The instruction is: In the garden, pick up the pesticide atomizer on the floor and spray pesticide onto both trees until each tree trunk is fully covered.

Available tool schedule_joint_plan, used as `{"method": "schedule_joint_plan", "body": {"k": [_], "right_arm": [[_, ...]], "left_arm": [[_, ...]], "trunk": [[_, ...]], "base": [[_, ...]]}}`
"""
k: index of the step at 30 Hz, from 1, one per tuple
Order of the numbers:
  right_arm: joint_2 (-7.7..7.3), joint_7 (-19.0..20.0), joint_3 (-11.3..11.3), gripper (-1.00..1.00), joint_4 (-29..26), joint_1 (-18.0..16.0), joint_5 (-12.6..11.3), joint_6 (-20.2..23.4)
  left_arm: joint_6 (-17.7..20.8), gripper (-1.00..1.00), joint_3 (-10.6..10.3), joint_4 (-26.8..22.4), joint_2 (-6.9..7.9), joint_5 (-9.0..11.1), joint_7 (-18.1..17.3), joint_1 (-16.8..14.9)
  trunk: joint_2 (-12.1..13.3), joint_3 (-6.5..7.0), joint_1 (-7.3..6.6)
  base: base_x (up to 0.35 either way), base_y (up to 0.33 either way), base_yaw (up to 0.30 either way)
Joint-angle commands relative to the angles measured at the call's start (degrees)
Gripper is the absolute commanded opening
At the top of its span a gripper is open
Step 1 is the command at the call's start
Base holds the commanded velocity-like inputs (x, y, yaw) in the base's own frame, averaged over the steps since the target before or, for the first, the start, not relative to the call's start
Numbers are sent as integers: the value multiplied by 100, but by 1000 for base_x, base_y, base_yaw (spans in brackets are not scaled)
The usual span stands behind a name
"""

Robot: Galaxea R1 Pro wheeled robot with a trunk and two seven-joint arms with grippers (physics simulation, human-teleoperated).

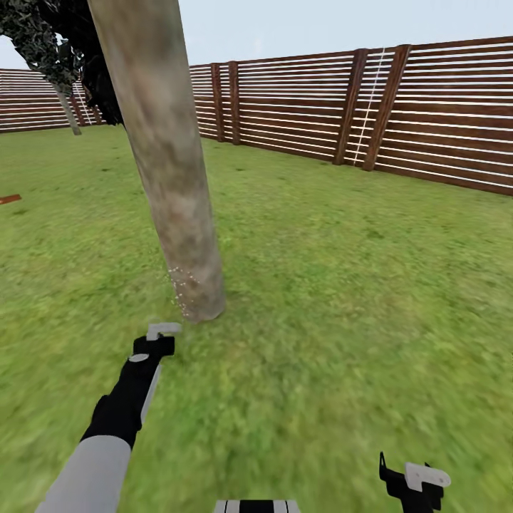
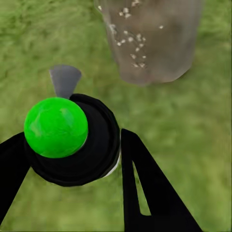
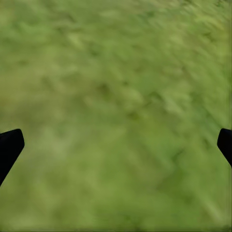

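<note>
Nearest the robot, the right gripper (image 1: pixel 417 476) is hanging low over the green lawn (image 1: pixel 342 285), and in the right wrist view its two black fingertips (image 3: pixel 9 147) are sitting wide apart with nothing but blurred grass (image 3: pixel 116 116) between them.

Further forward, the left gripper (image 1: pixel 158 340) is reaching out on its black and grey arm (image 1: pixel 107 434) toward the base of the tree. In the left wrist view it is clamped on the pesticide atomizer with the round black body and bright green domed cap (image 2: pixel 56 127), one black finger (image 2: pixel 145 183) pressing each side of the body. A small grey nozzle (image 2: pixel 64 79) is pointing from the cap toward the trunk.

Just beyond the left gripper, the thick, pale grey-beige mottled tree trunk (image 1: pixel 167 164) is rising from the grass, leaning slightly in the head view. A scatter of small whitish specks (image 1: pixel 179 292) is showing on its lower part on the gripper's side, also visible in the left wrist view (image 2: pixel 130 41).

Further off, dark-green foliage (image 1: pixel 43 43) is hanging at the upper left, with a slimmer pale trunk (image 1: pixel 70 114) beneath it. A brown horizontal-slat wooden fence (image 1: pixel 370 107) is ringing the lawn under a pale sky.
</note>
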Motion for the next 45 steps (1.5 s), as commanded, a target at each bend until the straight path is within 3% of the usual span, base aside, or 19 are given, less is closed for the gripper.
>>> {"method": "schedule_joint_plan", "body": {"k": [1, 5, 6, 8, 10, 12, 14, 16, 18, 19, 21, 24, 25, 27, 30, 33, 35, 36, 45], "right_arm": [[0, 0, 0, 100, 1, 0, 1, 0], [-8, 0, 0, 100, 1, -1, 0, 0], [-9, 0, 0, 100, 1, -2, 2, 0], [-9, 0, 0, 100, 1, -1, 1, 0], [-10, 0, 0, 100, 1, -3, 1, 0], [-10, 0, 0, 100, 1, 0, 0, 0], [-10, 0, 0, 100, 1, -2, -1, 0], [-10, 0, 0, 100, 1, 0, -1, 0], [-10, 0, 0, 100, 1, 0, 0, 0], [-10, 0, 0, 100, 1, 0, 1, 0], [-11, 0, 0, 100, 1, 0, 4, 0], [-10, 0, 0, 100, 1, 0, 6, 0], [-10, 0, 0, 100, 1, 0, 2, 0], [-10, 0, 0, 100, 1, -1, 6, 0], [-13, 0, 0, 100, 1, 0, 7, 0], [-18, 0, 0, 100, 1, 1, 6, 0], [-16, 0, 0, 100, 1, 0, 4, 0], [-16, 0, 0, 100, 1, 0, 4, 0], [-18, 0, 0, 100, 1, 0, 6, 0]], "left_arm": [[-9, -100, -18, -181, 2, 27, -3, 7], [29, -100, -617, -669, -171, 46, -53, -20], [41, -100, -651, -769, -160, 48, -63, -26], [59, -100, -503, -953, -84, 124, -83, -28], [192, -100, -156, -1093, 69, 478, -117, -30], [371, -100, -123, -1111, 53, 599, -174, -22], [426, -100, -297, -1108, 28, 628, -187, -19], [459, -100, -808, -1115, 13, 653, -176, -24], [608, -100, -932, -1188, 37, 719, -173, -42], [717, -100, -886, -1248, 74, 779, -176, -73], [853, -100, -527, -1390, 277, 914, -192, -154], [922, -100, -427, -1501, 374, 936, -197, -151], [939, -100, -550, -1468, 374, 941, -197, -140], [935, -100, -1074, -1267, 369, 950, -198, -119], [948, -100, -1402, -1050, 443, 962, -208, -152], [965, -100, -997, -792, 759, 952, -518, -184], [955, -100, -824, -347, 1180, 948, -1119, -186], [928, -100, -801, -136, 1258, 933, -1225, -167], [893, -100, -780, -125, 1302, 893, -1300, -185]], "trunk": [[0, -1, 1], [0, -1, 1], [0, -1, 1], [0, -1, 1], [0, 7, 1], [0, 23, 1], [0, 40, 1], [0, 58, 1], [0, 76, 1], [0, 85, 1], [0, 103, 1], [0, 130, 1], [0, 139, 1], [0, 156, 1], [0, 183, 1], [0, 210, 1], [0, 225, 1], [0, 229, 1], [0, 233, 1]], "base": [[-1, 0, 0], [0, 0, 0], [0, 0, 0], [0, 0, 0], [0, 0, 0], [0, 0, 0], [0, 0, 0], [0, 0, 0], [0, 0, 0], [0, 0, 0], [0, 0, 0], [0, 0, 0], [0, 0, 0], [0, 0, 0], [0, 0, 0], [0, 0, 0], [0, 0, 0], [0, 0, 0], [66, 53, 0]]}}
